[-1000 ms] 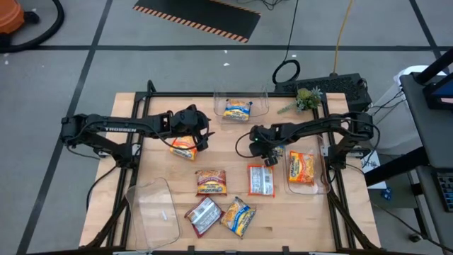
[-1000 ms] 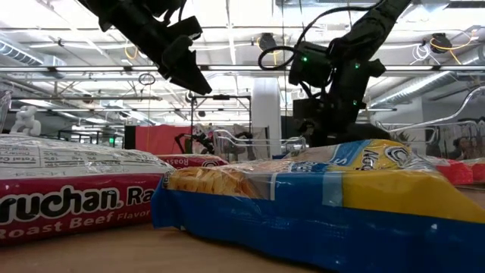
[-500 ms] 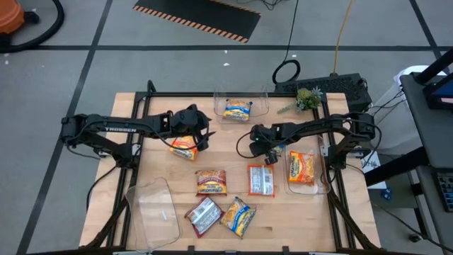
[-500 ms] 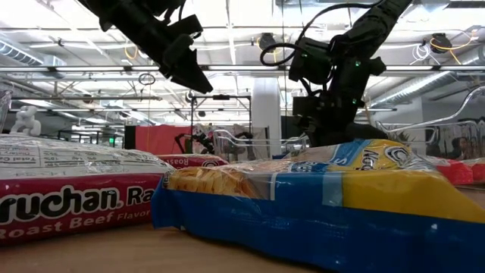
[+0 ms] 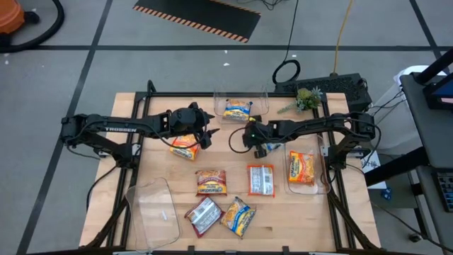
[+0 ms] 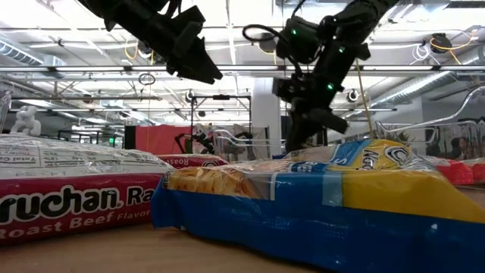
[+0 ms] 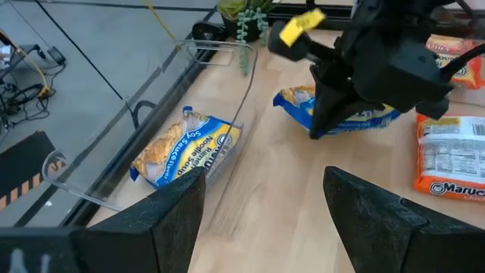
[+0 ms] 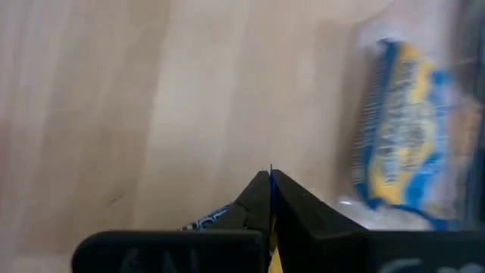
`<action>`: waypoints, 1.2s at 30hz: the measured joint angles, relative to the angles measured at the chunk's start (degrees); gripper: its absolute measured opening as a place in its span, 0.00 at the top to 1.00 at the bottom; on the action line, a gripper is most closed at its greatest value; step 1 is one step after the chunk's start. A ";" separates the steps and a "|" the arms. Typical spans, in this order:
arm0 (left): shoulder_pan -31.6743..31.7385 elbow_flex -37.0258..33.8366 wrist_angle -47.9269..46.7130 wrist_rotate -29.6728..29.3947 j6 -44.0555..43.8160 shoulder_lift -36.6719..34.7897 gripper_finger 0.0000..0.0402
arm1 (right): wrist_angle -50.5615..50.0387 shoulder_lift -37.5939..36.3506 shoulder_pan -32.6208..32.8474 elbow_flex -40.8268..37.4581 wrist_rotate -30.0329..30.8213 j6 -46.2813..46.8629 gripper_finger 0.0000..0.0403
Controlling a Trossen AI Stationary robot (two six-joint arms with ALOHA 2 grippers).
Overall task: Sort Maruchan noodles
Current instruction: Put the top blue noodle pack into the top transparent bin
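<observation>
My right gripper (image 5: 253,144) hangs over the table's middle, shut on a blue-and-yellow Maruchan noodle packet (image 7: 341,115). My left gripper (image 7: 261,205) hovers open to its left, above an orange packet (image 5: 184,149) that lies flat on the table. Several more packets lie flat toward the near edge: a red-brown one (image 5: 211,182), a silver-backed one (image 5: 260,179), another (image 5: 204,214) and a blue-and-yellow one (image 5: 238,216). In the low view the near blue-and-yellow packet (image 6: 318,205) hides the held one. My right gripper pinches the blue-and-yellow packet's edge (image 8: 270,231) between its two fingers, which slant down from above. In the left wrist view the held side (image 7: 327,125) is raised. Whether the packet's far end (image 7: 386,115) lies on the table, I cannot tell.
A clear bin (image 5: 260,99) at the far middle holds a blue-and-yellow packet (image 5: 237,108). A clear bin (image 5: 322,185) at the right holds an orange packet (image 5: 301,168). A third clear bin (image 5: 152,209) stands at the near left. A small plant (image 5: 306,98) sits at the far right.
My right gripper has risen and gone toward the table's far left, turning at the wrist, and the blue-and-yellow packet has come along with it. My left gripper has tipped its fingers up a little without leaving its place.
</observation>
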 joint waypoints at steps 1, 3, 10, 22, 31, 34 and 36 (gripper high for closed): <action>0.00 0.00 0.11 0.00 -0.59 0.00 0.32 | -0.04 0.00 0.26 0.58 1.46 0.59 1.00; 0.00 0.00 0.76 0.00 -1.73 0.02 0.32 | -0.12 0.00 0.85 1.87 4.87 1.39 1.00; -1.00 0.02 8.05 0.12 -7.13 2.94 0.32 | 2.49 -0.01 2.11 5.66 13.24 3.56 1.00; -2.92 0.04 11.43 -0.45 -6.48 9.36 0.32 | 3.38 -4.90 2.40 5.69 20.59 7.72 1.00; -5.36 0.17 19.45 -3.63 -5.78 14.17 0.27 | 3.23 -7.69 2.11 5.69 20.65 10.97 1.00; -6.17 -0.15 21.20 -5.12 -5.57 15.58 0.21 | 3.13 -7.72 1.64 5.67 20.54 11.99 1.00; -6.75 0.11 24.87 -5.08 -5.01 17.27 0.17 | 3.10 -7.70 1.24 5.64 20.55 12.29 1.00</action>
